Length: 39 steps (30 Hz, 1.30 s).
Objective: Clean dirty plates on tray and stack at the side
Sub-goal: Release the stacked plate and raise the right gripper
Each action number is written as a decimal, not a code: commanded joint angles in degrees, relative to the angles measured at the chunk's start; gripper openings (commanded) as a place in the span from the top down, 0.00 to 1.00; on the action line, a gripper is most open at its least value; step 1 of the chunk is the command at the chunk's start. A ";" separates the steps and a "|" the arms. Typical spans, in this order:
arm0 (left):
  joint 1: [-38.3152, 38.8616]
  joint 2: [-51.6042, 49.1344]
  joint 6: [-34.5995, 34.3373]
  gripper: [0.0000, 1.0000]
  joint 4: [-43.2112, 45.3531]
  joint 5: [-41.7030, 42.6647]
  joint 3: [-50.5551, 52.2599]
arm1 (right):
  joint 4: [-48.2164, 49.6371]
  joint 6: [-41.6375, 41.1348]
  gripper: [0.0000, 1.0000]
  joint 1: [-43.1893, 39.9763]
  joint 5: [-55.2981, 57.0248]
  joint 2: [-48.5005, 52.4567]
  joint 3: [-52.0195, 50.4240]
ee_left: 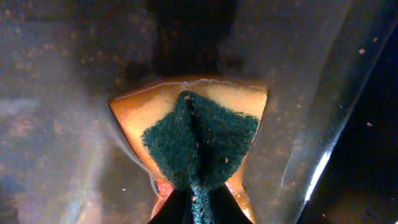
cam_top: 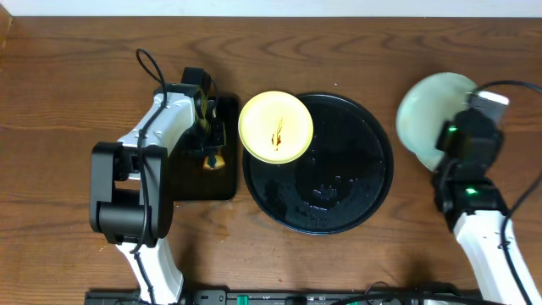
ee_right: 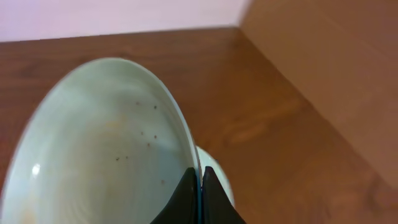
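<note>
A pale yellow plate (cam_top: pixel 275 127) with a brown smear in its centre rests on the upper left part of the round black tray (cam_top: pixel 360 165), overhanging its rim. My left gripper (cam_top: pixel 212 151) (ee_left: pixel 198 200) is shut on a yellow sponge (ee_left: pixel 205 134) with a green scouring face, low over the small rectangular tray (cam_top: pixel 190 182). At the right of the table my right gripper (cam_top: pixel 449 144) (ee_right: pixel 200 177) is shut on the rim of a mint plate (cam_top: pixel 428 110) (ee_right: pixel 106 143), held tilted. The edge of another pale plate (ee_right: pixel 222 179) shows just beneath it.
Water drops glisten on the round tray's black surface. A brown wall or board (ee_right: pixel 323 68) rises beyond the right table edge. Bare wooden tabletop (cam_top: pixel 68 93) stretches to the left of the left arm.
</note>
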State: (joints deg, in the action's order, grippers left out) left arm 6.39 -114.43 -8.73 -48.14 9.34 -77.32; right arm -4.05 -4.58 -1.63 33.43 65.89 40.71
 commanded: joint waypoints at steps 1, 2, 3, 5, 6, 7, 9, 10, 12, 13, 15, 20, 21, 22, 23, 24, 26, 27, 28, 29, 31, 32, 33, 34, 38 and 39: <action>0.44 0.20 0.96 0.91 0.04 1.99 1.16 | -0.70 -7.26 0.99 -5.88 -2.40 0.66 1.29; 0.44 0.20 0.96 0.91 0.04 1.99 1.16 | -1.20 -8.76 0.99 -7.87 -3.26 1.33 1.29; 0.44 0.20 0.96 0.91 0.04 1.99 1.16 | -1.55 -9.62 0.99 -9.25 -4.24 1.90 1.29; 0.44 0.20 0.96 0.91 0.04 1.99 1.16 | -2.23 -10.69 0.99 -12.09 -7.65 3.58 1.29; 0.44 0.20 0.96 0.91 0.04 1.99 1.16 | -2.56 -10.71 0.99 -13.22 -9.27 4.52 1.29; 0.44 0.20 0.96 0.91 0.02 1.99 1.16 | -2.97 -10.97 0.99 -14.38 -10.43 5.79 1.29; 0.44 0.20 0.96 0.91 0.02 1.99 1.16 | -3.41 -12.63 0.99 -15.89 -10.60 8.20 1.29; 0.44 0.20 0.96 0.91 0.00 1.99 1.16 | -3.30 -12.79 0.99 -16.39 -10.60 9.33 1.29; 0.44 0.20 0.96 0.91 -0.02 1.99 1.16 | -2.40 -12.81 0.99 -17.00 -10.86 11.30 1.29; 0.44 0.20 0.96 0.91 -0.02 1.99 1.16 | -1.57 -12.79 0.99 -17.18 -11.43 12.09 1.29; 0.44 0.20 0.96 0.91 -0.02 1.99 1.16 | 0.13 -12.72 0.99 -17.20 -12.41 13.11 1.29; 0.44 0.20 0.96 0.91 -0.02 1.99 1.16 | 2.60 -12.68 0.92 -16.98 -19.82 12.92 1.29; 0.44 0.20 0.96 0.91 -0.02 1.99 1.16 | 2.99 -12.52 0.92 -16.79 -22.43 12.74 1.29; 0.44 0.20 0.96 0.91 -0.02 1.99 1.16 | 3.43 -12.52 0.92 -16.44 -25.09 12.50 1.29; 0.44 0.20 0.96 0.91 0.00 1.99 1.16 | 3.78 -12.52 0.93 -15.96 -27.76 12.24 1.29; 0.44 0.20 0.96 0.91 0.00 1.99 1.16 | 3.91 -12.50 0.93 -15.37 -30.42 11.89 1.29; 0.44 0.20 0.96 0.91 0.00 1.99 1.16 | 3.96 -11.39 0.94 -13.73 -37.40 11.15 1.29; 0.44 0.20 0.96 0.91 0.00 1.99 1.16 | 3.96 -10.45 0.94 -12.76 -40.83 11.02 1.29; 0.44 0.20 0.96 0.91 0.00 1.99 1.16 | 3.89 -9.42 0.95 -11.69 -43.58 10.97 1.29; 0.44 0.20 0.96 0.91 0.00 1.99 1.16 | 3.61 -8.17 0.93 -10.25 -45.79 10.97 1.29; 0.44 0.20 0.96 0.91 0.00 1.99 1.16 | 2.64 -6.88 0.89 -7.54 -47.28 10.97 1.31; 0.44 0.20 0.96 0.91 0.00 1.99 1.16 | 1.92 -6.91 0.89 -6.27 -47.47 10.97 1.38; 0.44 0.20 0.96 0.91 0.00 1.99 1.16 | 0.81 -6.88 0.88 -4.96 -47.45 10.97 1.68; 0.44 0.20 0.96 0.91 0.00 1.99 1.16 | -0.59 -6.49 0.90 -3.72 -47.43 10.97 2.23; 0.44 0.20 0.96 0.91 0.13 1.99 1.16 | -9.03 -1.88 0.91 0.76 -46.42 11.06 7.52; 0.44 0.20 0.96 0.91 0.22 1.99 1.16 | -11.74 -1.27 0.91 1.66 -45.64 11.19 9.88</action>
State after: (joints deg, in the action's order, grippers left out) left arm 6.39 -114.43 -8.73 -48.07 9.58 -77.32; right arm -13.47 -9.89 -2.00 -11.62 77.73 44.82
